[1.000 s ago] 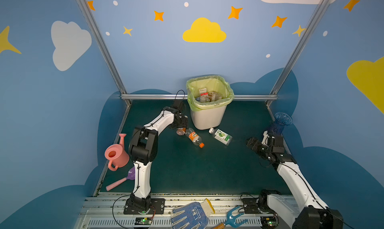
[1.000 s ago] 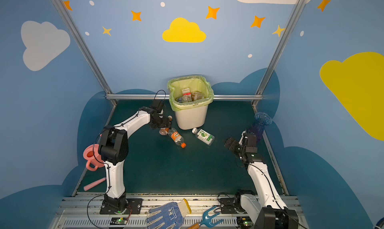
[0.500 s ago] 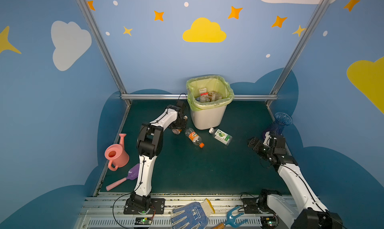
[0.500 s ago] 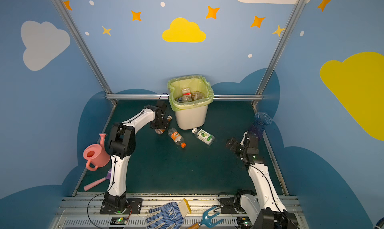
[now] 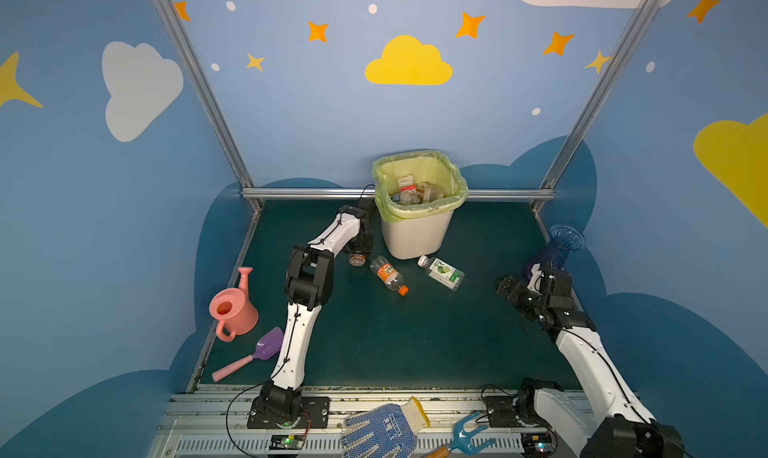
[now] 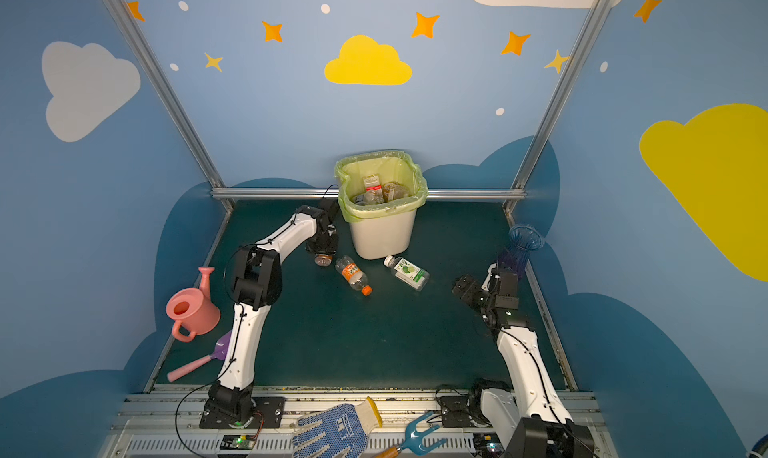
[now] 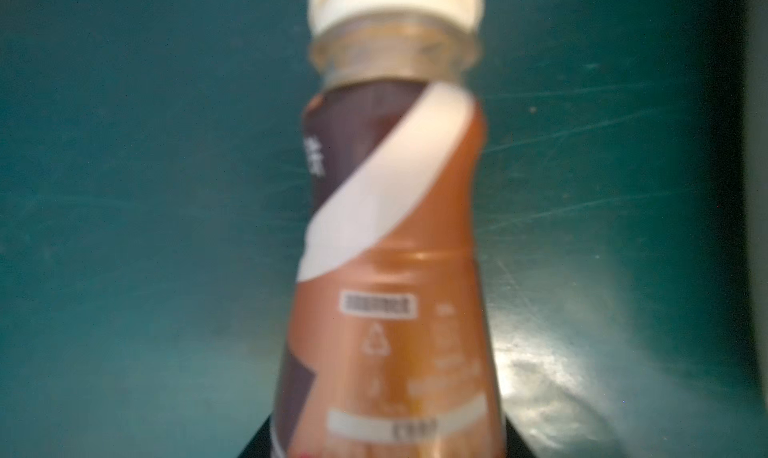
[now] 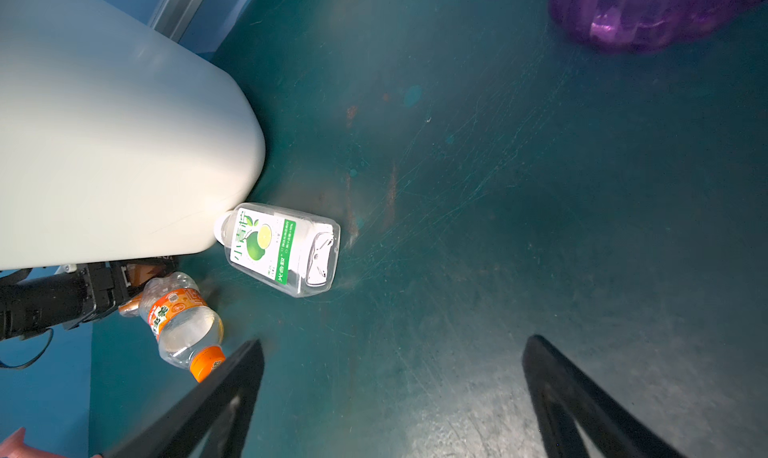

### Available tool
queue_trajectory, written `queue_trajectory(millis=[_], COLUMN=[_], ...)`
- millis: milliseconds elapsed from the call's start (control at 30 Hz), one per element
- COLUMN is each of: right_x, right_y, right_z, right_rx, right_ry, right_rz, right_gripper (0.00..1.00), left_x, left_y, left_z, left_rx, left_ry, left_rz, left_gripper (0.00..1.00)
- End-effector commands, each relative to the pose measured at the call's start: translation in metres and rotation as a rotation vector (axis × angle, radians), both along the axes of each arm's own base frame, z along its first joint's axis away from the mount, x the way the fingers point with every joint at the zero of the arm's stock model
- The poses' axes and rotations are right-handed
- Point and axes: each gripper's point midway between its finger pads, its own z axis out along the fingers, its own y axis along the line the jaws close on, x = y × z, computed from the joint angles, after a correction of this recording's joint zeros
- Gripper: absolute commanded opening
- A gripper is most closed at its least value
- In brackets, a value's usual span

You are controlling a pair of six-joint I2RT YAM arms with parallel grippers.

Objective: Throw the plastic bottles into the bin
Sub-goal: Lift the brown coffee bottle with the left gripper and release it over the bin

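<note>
Lying outside bin: 3 bottles, all on the counter point(image 5: 415, 343) by the front base of the bin point(image 5: 415, 235).
Bottle 1: brown bottle point(image 7: 390, 268), white cap, at the bin's left front corner, in the left pincer.
Bottle 2: orange-cap bottle point(image 5: 388, 275), clear, orange label, on its side, just right of the brown bottle.
Bottle 3: green-label bottle point(image 5: 442, 272), clear, white cap, on its side, cap at the bin's base.
Bottles in bin point(image 5: 417, 192): several, piled; exact count unreadable.
Bin: 1, white, yellow-green liner, back centre of counter.
Left pincer point(image 5: 359, 250): 1, closed on the brown bottle, black fingers against both its sides.
Right pincer point(image 8: 395, 341): 1, jaws wide apart, empty, over the counter's right side, near the vase.
Others: 1 vase point(image 5: 557, 248), 1 pink watering can point(image 5: 232, 310), 1 purple scoop point(image 5: 266, 350), 1 glove point(image 5: 380, 431), 1 blue hand rake point(image 5: 465, 437).
</note>
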Motion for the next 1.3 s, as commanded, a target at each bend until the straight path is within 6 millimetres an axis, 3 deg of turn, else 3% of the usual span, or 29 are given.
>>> queue_trajectory(millis=[0,100,267,367,467,533,600,700,767,833,900,1000,1033,1067,1133,1267], right_x=[-0.006,-0.005,-0.002,0.000,0.003,0.004,0.004,0.004,0.003,0.002,0.001,0.001,0.001,0.001,-0.001,-0.005], right_y=[0.002,0.002,0.004,0.005,0.005,0.005,0.005,0.005,0.004,0.004,0.004,0.006,0.006,0.007,0.007,0.004], right_z=[-0.002,-0.001,0.001,0.003,0.008,0.011,0.014,0.019,0.022,0.024,0.025,0.026,0.027,0.028,0.029,0.029], right_rx=[0.011,0.015,0.028,0.035,0.034,0.030,0.029,0.028,0.023,0.022,0.024,0.033,0.037,0.039,0.036,0.020], right_ry=[0.012,0.008,0.006,0.002,-0.008,-0.015,-0.020,-0.031,-0.040,-0.046,-0.048,-0.050,-0.050,-0.051,-0.045,-0.051], right_rz=[0.008,0.009,0.016,0.023,0.030,0.032,0.035,0.036,0.038,0.039,0.040,0.046,0.047,0.048,0.051,0.048], right_gripper=[0.97,0.97,0.97,0.97,0.97,0.97,0.97,0.97,0.97,0.97,0.97,0.97,0.97,0.97,0.97,0.97], left_x=[-0.009,-0.004,0.009,0.012,0.004,-0.009,-0.029,-0.061,-0.073,-0.069,-0.047,-0.006,0.001,0.003,0.003,-0.015], left_y=[-0.002,-0.006,0.004,0.020,0.038,0.046,0.052,0.062,0.056,0.036,-0.004,-0.073,-0.088,-0.102,-0.120,-0.125], left_z=[0.002,0.034,0.130,0.211,0.307,0.375,0.430,0.489,0.508,0.505,0.478,0.409,0.391,0.385,0.396,0.464], left_rx=[-0.041,-0.133,-0.280,-0.353,-0.446,-0.494,-0.535,-0.607,-0.655,-0.695,-0.697,-0.699,-0.709,-0.741,-0.806,-0.895], left_ry=[0.026,-0.068,-0.276,-0.452,-0.685,-0.887,-1.069,-1.290,-1.376,-1.374,-1.259,-0.908,-0.799,-0.719,-0.699,-0.881], left_rz=[0.017,0.051,0.120,0.159,0.198,0.171,0.155,0.162,0.140,0.105,0.046,-0.049,-0.049,-0.062,-0.091,-0.170], left_gripper=[0.42,0.41,0.40,0.40,0.44,0.45,0.48,0.48,0.48,0.48,0.51,0.56,0.55,0.55,0.59,0.99])
